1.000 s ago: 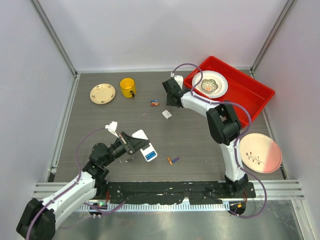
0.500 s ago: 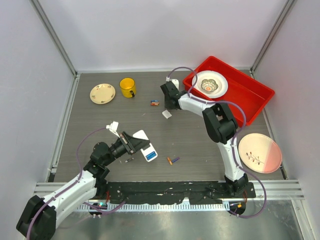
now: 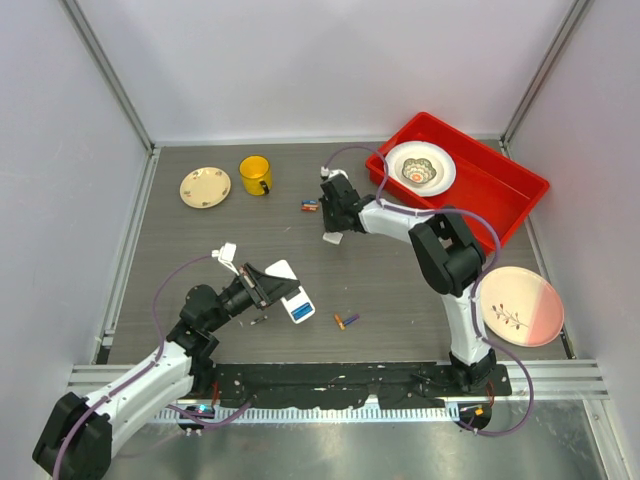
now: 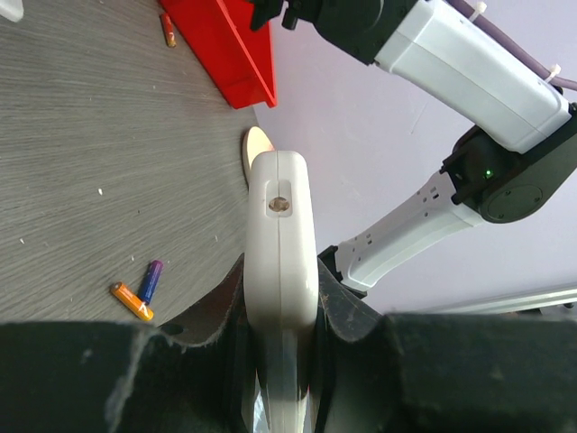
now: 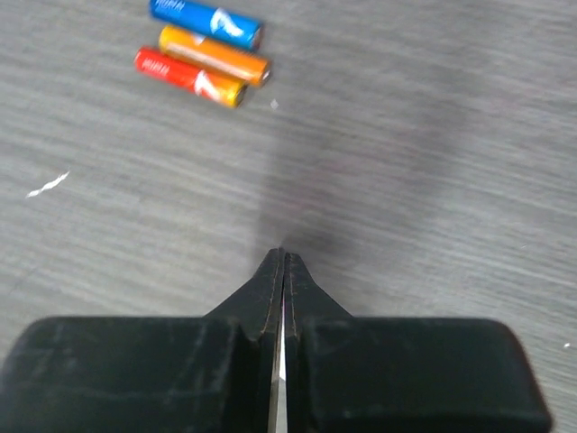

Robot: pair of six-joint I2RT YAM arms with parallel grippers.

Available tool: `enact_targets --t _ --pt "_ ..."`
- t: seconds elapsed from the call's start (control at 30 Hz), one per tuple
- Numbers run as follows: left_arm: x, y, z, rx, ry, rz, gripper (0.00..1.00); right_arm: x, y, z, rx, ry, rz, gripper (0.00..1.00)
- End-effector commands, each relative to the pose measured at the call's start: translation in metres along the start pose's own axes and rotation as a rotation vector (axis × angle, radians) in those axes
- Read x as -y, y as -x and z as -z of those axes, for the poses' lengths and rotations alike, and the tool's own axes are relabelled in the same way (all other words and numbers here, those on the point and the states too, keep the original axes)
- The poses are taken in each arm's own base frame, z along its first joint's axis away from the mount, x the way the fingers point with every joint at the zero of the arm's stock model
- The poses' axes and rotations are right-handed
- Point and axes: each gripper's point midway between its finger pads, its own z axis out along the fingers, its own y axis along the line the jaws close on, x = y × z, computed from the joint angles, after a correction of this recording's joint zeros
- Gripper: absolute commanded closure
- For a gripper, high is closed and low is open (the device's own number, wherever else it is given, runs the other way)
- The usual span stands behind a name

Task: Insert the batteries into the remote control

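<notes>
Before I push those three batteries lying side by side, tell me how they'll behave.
The batteries are smooth round cylinders lying flat on the table, so they'd probably roll sideways. They're small, so likely light and easily scattered.

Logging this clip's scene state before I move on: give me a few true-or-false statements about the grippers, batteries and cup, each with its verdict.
1. The left gripper clamps the remote control edge-on. True.
2. The right gripper is wide open. False: it is shut, and a thin sliver of the small white piece shows between its fingers.
3. Three batteries lie side by side on the table ahead of the right gripper. True.
4. The yellow cup stands inside the red tray. False: it stands on the table beside the small plate, far from the tray.
</notes>
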Motion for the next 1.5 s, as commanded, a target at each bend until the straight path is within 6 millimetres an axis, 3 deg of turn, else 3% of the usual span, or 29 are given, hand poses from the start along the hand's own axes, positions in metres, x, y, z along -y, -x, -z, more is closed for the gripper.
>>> enact_targets --t 0.0,0.27,0.43,0.5,0.63,0.67,0.77,0.9,0.97,1.13,1.27,1.47 --pt "0.032 0.013 -0.002 0.032 -0.097 -0.047 1.00 -0.015 -0.033 0.017 -0.085 0.089 0.062 0.96" --pt "0.031 0.011 -0.001 0.025 -0.095 -0.043 1.00 -0.020 -0.061 0.041 -0.120 0.125 0.114 0.99" --pt "0.029 0.011 -0.001 0.028 -0.091 -0.040 1.00 -0.020 -0.054 0.052 -0.080 0.126 0.101 0.94" --pt "0.029 0.011 -0.001 0.028 -0.092 -0.036 1.00 -0.022 -0.043 0.056 -0.041 0.124 0.074 0.77" --pt "0.033 0.012 0.000 0.032 -0.105 -0.030 1.00 -0.034 0.005 0.078 0.120 0.154 0.004 0.48" --pt "0.034 0.012 0.000 0.035 -0.108 -0.031 1.00 -0.035 0.011 0.081 0.138 0.160 0.002 0.33" --pt "0.034 0.012 0.001 0.037 -0.106 -0.028 1.00 -0.036 0.023 0.091 0.152 0.158 0.034 0.22" --pt "0.031 0.013 0.003 0.047 -0.100 -0.029 1.00 -0.017 0.005 0.093 0.072 0.076 0.129 0.21" --pt "0.029 0.011 0.003 0.043 -0.095 -0.029 1.00 -0.004 -0.015 0.094 0.018 0.034 0.171 0.21" --pt "0.024 0.010 0.002 0.035 -0.085 -0.028 1.00 -0.001 -0.049 0.092 -0.062 0.057 0.220 0.20" --pt "0.026 0.008 0.000 0.023 -0.091 -0.026 1.00 -0.008 -0.057 0.090 -0.097 0.097 0.248 0.20" --pt "0.027 0.009 0.000 0.024 -0.092 -0.022 1.00 0.001 -0.063 0.083 -0.156 0.059 0.309 0.19"
